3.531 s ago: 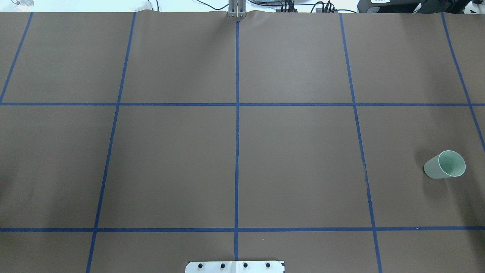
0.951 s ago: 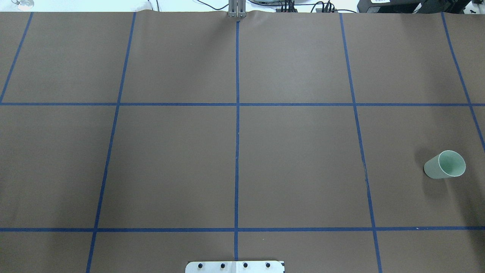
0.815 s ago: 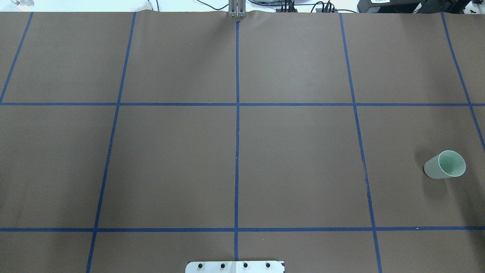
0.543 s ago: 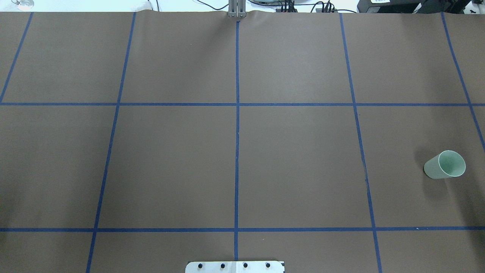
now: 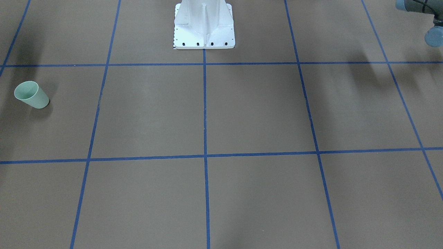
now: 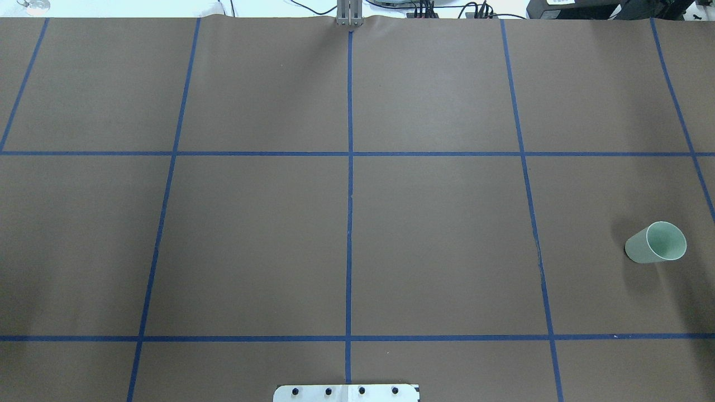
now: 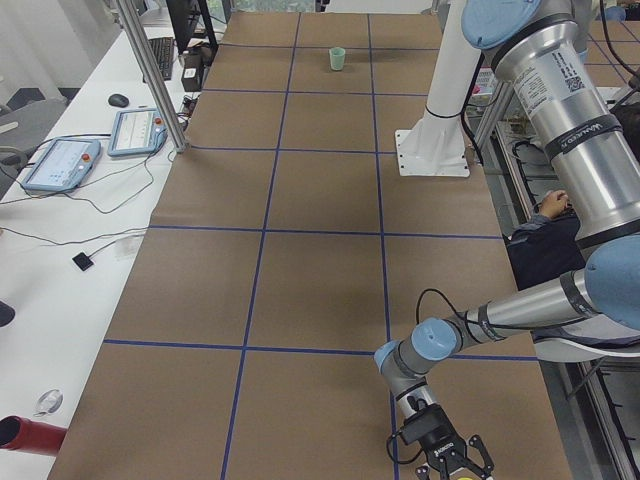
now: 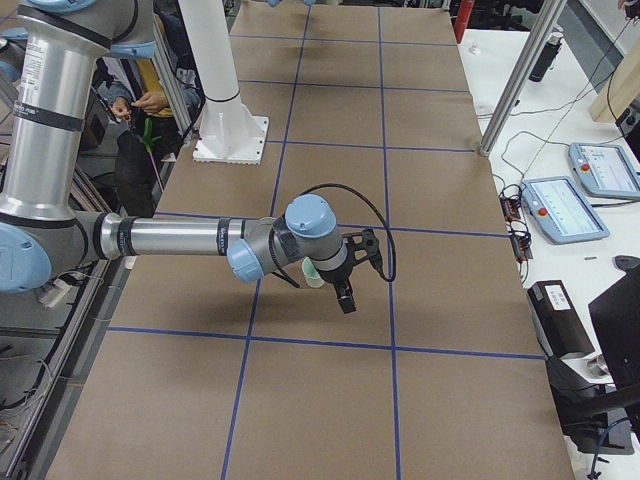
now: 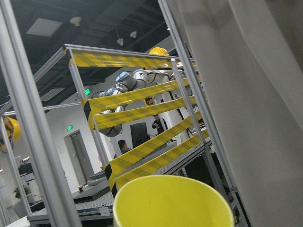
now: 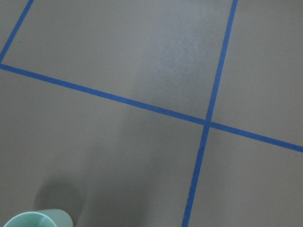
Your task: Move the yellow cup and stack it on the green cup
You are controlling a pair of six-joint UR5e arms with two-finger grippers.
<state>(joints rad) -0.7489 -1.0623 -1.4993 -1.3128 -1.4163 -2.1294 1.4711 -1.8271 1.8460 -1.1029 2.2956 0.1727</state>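
The green cup (image 6: 656, 243) stands upright on the brown table near its right end; it also shows in the front view (image 5: 31, 95), the left view (image 7: 338, 59) and the right wrist view (image 10: 38, 218). My right gripper (image 8: 345, 300) hangs off to the side of it, and the cup (image 8: 313, 275) is partly hidden behind the arm. I cannot tell if it is open or shut. The yellow cup (image 9: 173, 201) shows clearly only in the left wrist view, its rim close under the camera. My left gripper (image 7: 445, 465) is low at the table's left end; I cannot tell its state.
The white robot pedestal (image 5: 204, 26) stands at the table's robot-side edge. Blue tape lines divide the table (image 6: 435, 240). A metal post (image 7: 150, 75) and touch panels (image 7: 140, 130) are on the side bench. A person (image 8: 150, 100) sits behind the robot.
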